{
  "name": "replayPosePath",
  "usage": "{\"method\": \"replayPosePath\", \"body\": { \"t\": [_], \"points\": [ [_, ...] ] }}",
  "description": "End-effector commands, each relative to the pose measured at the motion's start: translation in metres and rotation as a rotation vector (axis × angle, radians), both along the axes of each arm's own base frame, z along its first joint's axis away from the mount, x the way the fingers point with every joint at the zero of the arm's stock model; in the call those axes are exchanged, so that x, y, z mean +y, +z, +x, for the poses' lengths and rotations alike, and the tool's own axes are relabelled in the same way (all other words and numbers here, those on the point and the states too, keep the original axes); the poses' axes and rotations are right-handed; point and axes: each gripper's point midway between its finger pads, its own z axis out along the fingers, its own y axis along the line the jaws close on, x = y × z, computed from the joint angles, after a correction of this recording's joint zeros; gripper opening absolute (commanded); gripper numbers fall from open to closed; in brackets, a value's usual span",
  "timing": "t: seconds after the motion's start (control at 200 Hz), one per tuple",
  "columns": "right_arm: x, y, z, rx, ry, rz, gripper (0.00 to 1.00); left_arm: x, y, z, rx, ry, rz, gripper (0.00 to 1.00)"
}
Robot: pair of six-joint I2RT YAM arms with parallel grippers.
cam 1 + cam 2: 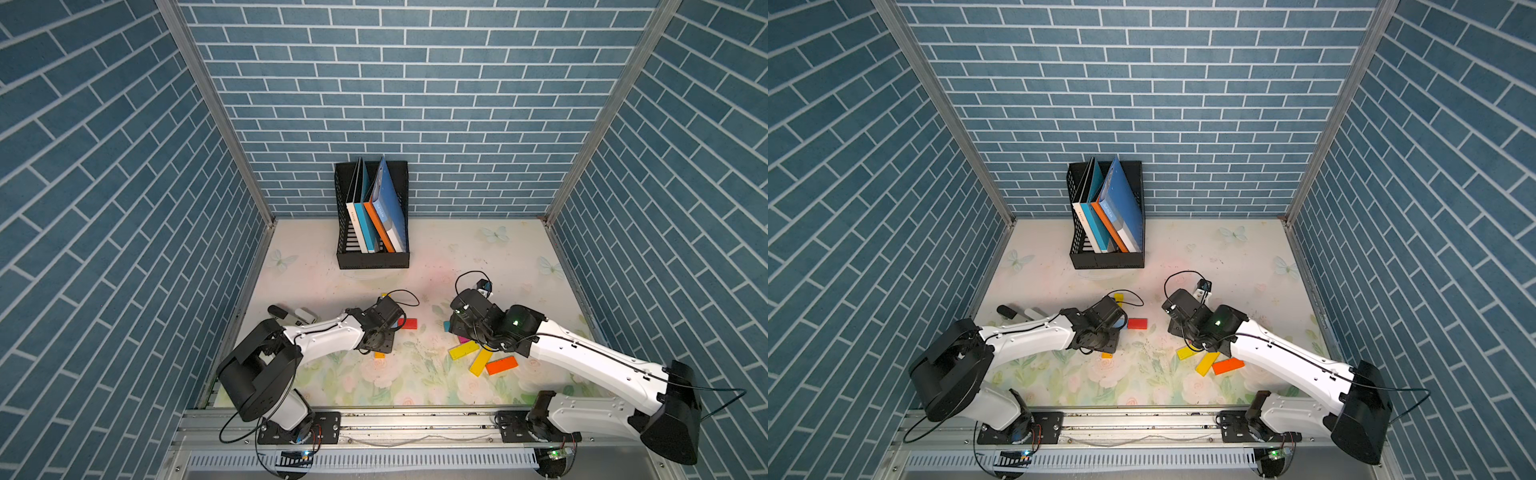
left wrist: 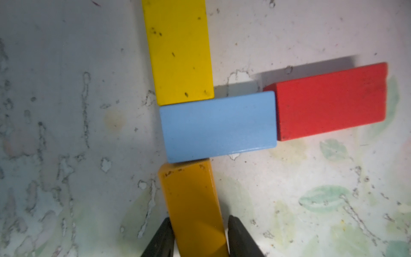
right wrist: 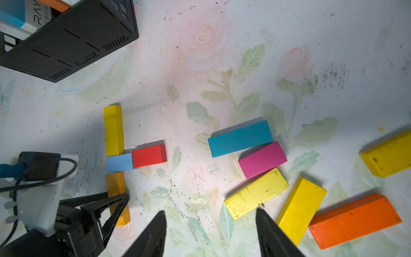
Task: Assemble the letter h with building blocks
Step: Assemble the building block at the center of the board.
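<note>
On the table [image 2: 66,111] — left gripper [image 2: 198,219] pinches amber block [image 2: 189,189]

bright even light, soft shadow beside red block [image 2: 331,102], wrist views slightly blurred

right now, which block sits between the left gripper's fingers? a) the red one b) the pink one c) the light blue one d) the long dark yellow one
d: in the left wrist view the left gripper has a finger pressed on each side of the long dark yellow block, whose other end meets the light blue block.
</note>
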Motion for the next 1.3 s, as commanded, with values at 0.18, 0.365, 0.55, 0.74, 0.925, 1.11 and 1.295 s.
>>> {"method": "replayPosePath", "body": {
  "t": [0.18,0.365,0.55,0.74,0.925,1.11,1.295],
  "points": [
    [-0.011,0.0,0.0,0.004,-0.038,-0.026,0.65,0.003,-0.004,0.004,-0.005,0.005,0.029,0.38],
    [-0.011,0.002,0.002,0.003,-0.04,-0.026,0.65,0.001,-0.005,0.003,0.0,0.007,0.02,0.38],
    [-0.01,0.002,0.002,0.007,-0.034,-0.032,0.65,0.003,-0.003,0.005,-0.009,0.039,0.014,0.5],
    [-0.01,0.003,0.002,0.006,-0.032,-0.035,0.65,-0.002,0.0,0.003,-0.002,0.064,-0.033,0.48],
    [-0.009,0.002,0.003,0.009,-0.028,-0.039,0.65,-0.001,-0.005,0.001,0.008,0.081,-0.036,0.42],
    [-0.01,-0.001,0.002,0.015,-0.03,-0.04,0.64,0.0,-0.009,-0.001,0.013,0.107,-0.045,0.38],
    [-0.009,-0.003,0.002,0.017,-0.029,-0.04,0.65,-0.003,-0.011,-0.004,0.028,0.108,-0.065,0.35]
  ]
}}
